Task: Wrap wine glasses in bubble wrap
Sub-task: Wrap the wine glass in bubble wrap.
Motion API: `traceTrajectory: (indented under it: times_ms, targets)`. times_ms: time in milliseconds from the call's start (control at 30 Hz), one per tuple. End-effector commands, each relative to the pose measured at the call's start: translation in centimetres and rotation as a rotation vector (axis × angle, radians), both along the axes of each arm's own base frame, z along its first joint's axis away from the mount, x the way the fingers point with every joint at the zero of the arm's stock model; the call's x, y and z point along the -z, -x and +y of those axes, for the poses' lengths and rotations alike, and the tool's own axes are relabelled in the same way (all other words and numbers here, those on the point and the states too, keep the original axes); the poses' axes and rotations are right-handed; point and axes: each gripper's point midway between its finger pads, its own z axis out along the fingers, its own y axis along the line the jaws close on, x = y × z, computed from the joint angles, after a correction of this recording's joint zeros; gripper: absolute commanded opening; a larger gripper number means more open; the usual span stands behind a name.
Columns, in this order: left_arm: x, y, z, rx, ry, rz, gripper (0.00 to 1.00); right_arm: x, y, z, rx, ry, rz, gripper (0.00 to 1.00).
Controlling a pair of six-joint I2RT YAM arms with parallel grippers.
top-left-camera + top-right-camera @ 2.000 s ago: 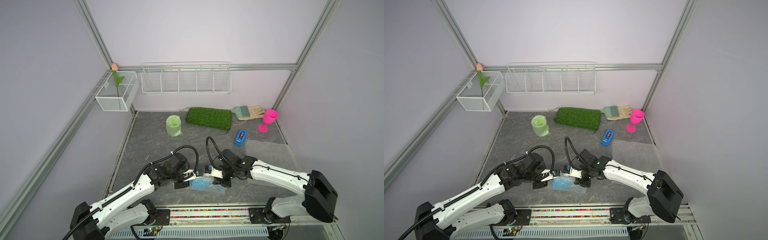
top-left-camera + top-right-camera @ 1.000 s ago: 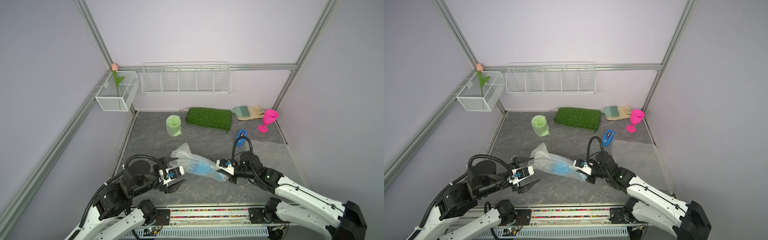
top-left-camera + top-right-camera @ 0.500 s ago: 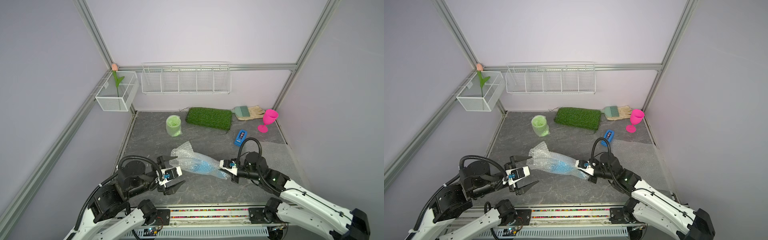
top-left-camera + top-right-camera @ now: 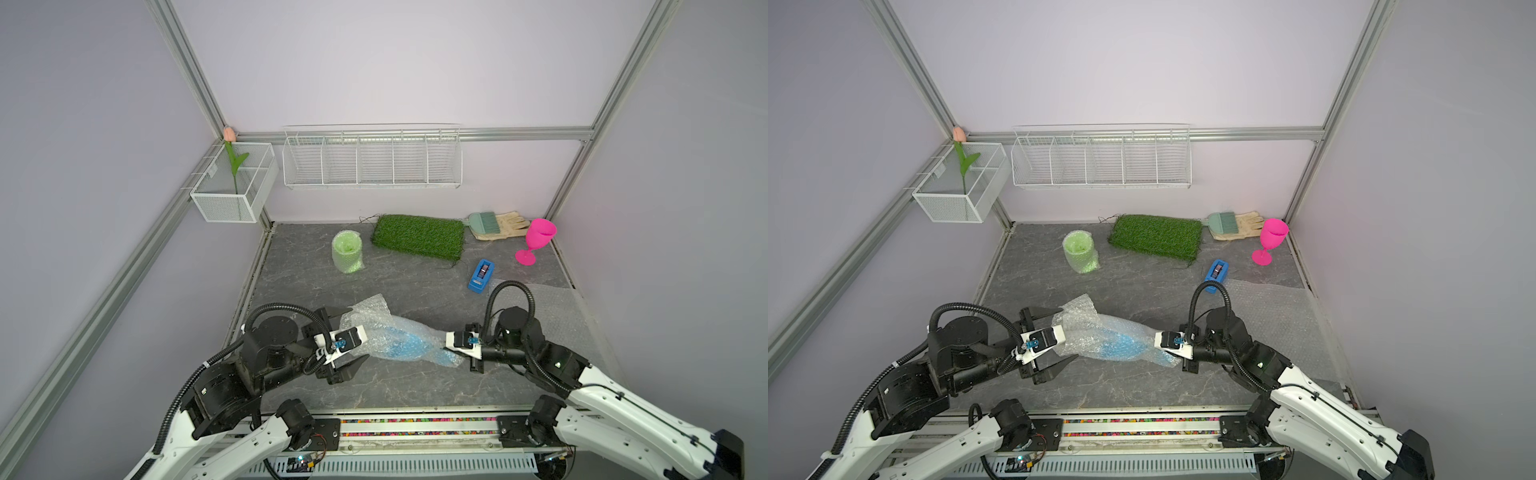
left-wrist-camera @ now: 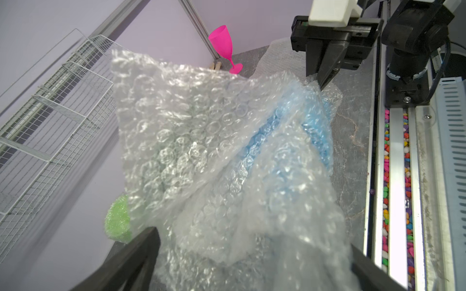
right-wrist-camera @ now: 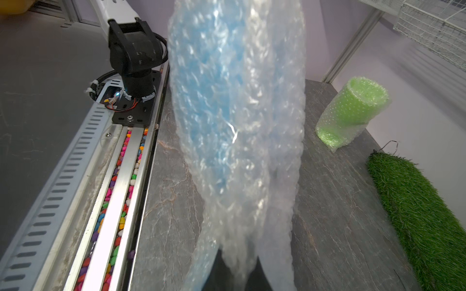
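1. Nearest is a metal rail [image 4: 415, 426] with a strip of coloured pebbles in its groove. Both arms are mounted on it.
2. Past the rail lies the table [image 4: 415, 386], a dark grey slab with pale stone veins that reaches the walls on three sides.
3. Over its near part, the left gripper [image 4: 353, 336] stands wide open. Its two black fingers sit either side of the loose, crumpled end of the bubble wrap [image 4: 368, 313] and clamp nothing.
4. The right gripper [image 4: 457, 356] is closed tight, pinching the twisted opposite end of that wrap. The blue glass [image 4: 401, 345] lies lengthwise inside it, between the two grippers. I cannot tell whether the bundle rests on the slab or hangs just above it.
5. Farther right, a loose sheet [image 4: 548, 303] of bubble wrap lies flat on the slab near the right wall. A blue tape dispenser [image 4: 481, 275] sits at its far corner.
6. Toward the back left, the green glass [image 4: 347, 251] stands upright in its own wrapping. A grass mat [image 4: 417, 235] lies just beside it, along the back wall.
7. In the far right corner the pink glass [image 4: 536, 241] stands upright and bare, near a brush [image 4: 482, 222] lying on a glove [image 4: 509, 224].
8. Lilac walls [image 4: 395, 62] close the space, with aluminium posts [image 4: 187, 70] in the corners. A white wire shelf [image 4: 372, 156] hangs on the back wall. A mesh basket [image 4: 232, 195] on the left holds a fake tulip [image 4: 230, 135].
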Motion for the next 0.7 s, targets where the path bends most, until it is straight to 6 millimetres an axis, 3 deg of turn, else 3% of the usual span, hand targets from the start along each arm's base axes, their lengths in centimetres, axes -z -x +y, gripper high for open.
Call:
traceTrajectory:
  times_ms: [0,233,500,567,667]
  targets:
    - [0.2,0.9,0.6,0.032,-0.045,0.002,0.99,0.0,1.4,0.2,-0.091,0.014,0.021,0.07]
    - [-0.7,0.5,2.1,-0.028,-0.046,-0.061,0.99,-0.2,1.6,0.0,-0.095,0.027,0.016,0.07]
    - [1.1,2.8,0.2,0.129,-0.055,0.061,0.99,-0.8,2.4,-0.1,-0.130,0.020,0.031,0.07]
    - [1.3,3.0,0.1,0.141,-0.057,0.065,0.89,-0.8,2.3,-0.1,-0.120,0.020,0.025,0.07]
    - [1.0,2.9,0.4,0.131,-0.058,0.050,0.62,-0.6,2.1,-0.2,-0.106,0.028,0.022,0.07]
